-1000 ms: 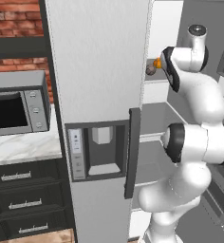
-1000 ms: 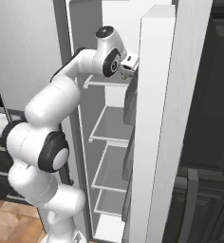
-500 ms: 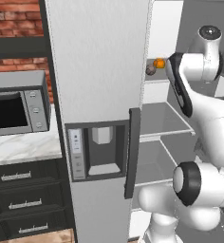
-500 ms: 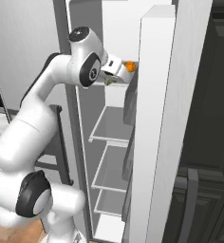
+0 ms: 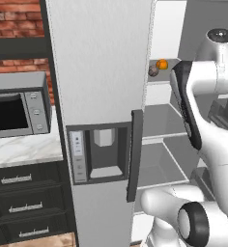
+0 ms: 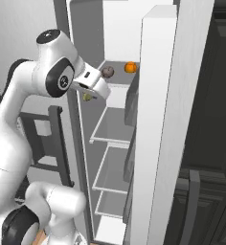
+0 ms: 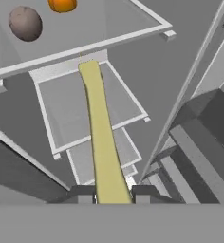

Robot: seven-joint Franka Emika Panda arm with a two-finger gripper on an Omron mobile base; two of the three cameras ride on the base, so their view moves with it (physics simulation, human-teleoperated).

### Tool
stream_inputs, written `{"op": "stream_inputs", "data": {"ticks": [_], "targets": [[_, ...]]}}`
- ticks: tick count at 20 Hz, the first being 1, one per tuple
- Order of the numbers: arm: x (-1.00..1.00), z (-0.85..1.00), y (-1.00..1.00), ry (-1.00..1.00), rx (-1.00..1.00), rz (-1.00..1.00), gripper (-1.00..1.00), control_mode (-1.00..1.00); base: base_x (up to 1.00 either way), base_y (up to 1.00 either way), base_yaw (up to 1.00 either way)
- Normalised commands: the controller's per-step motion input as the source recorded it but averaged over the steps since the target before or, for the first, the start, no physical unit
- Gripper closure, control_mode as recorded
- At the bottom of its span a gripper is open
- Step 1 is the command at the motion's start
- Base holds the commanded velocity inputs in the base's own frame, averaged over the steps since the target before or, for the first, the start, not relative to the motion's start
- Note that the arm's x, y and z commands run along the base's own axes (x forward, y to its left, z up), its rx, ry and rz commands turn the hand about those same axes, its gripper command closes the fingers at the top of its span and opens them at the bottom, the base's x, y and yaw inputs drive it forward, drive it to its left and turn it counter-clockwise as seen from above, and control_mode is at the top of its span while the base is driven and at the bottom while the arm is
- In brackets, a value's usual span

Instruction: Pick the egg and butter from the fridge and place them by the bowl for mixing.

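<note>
Gripper (image 7: 113, 192) is closed on a pale yellow stick, the butter (image 7: 100, 137). In the hand view the stick runs up from between the two dark fingertips (image 7: 83, 192) and covers the middle of the frame. In the right base view the gripper (image 6: 89, 94) sits just in front of the open fridge (image 6: 155, 124), below the arm's last white link, with a small yellowish bit of butter (image 6: 87, 96) showing under it.

Arm rises from the lower left of the right base view and from the lower right of the left base view, elbow low, wrist bent toward the fridge interior.

Fridge: left door closed, with the dispenser panel (image 5: 99, 152) and dark vertical handle (image 5: 134, 154) facing the left camera. Right door (image 6: 170, 119) is swung open, edge toward the right camera. White shelves (image 6: 116, 125) inside, stacked.

Farther in, on the upper shelf (image 7: 80, 31): a brownish-grey round item, likely the egg (image 7: 25, 23), and an orange round thing (image 7: 62, 4) beside it, apart and not touching. The same pair shows in the right base view, egg (image 6: 107, 72) to the left of the orange one (image 6: 130, 67), and in the left base view, egg (image 5: 153, 71) just beside the orange one (image 5: 162, 63). Gripper is below and in front of that shelf, not touching either.

Left of the fridge: microwave (image 5: 17, 110) on a marble counter (image 5: 24, 149), dark drawers (image 5: 26, 202) below, brick wall (image 5: 17, 14) above.
</note>
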Motion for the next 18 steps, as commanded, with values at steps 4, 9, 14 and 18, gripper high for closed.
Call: {"op": "stream_inputs", "data": {"ticks": [4,9,14,18], "targets": [[-1.00,-0.42,0.53,0.10,0.06,0.02,1.00,-1.00,0.00,0.00,0.00],[-0.50,-0.82,0.14,0.05,0.02,0.16,1.00,-1.00,0.00,0.00,0.00],[-0.24,-0.61,0.28,0.00,0.00,0.21,1.00,-1.00,0.00,0.00,0.00],[-0.44,-0.51,0.12,0.00,0.00,0.10,1.00,-1.00,0.00,0.00,0.00]]}}
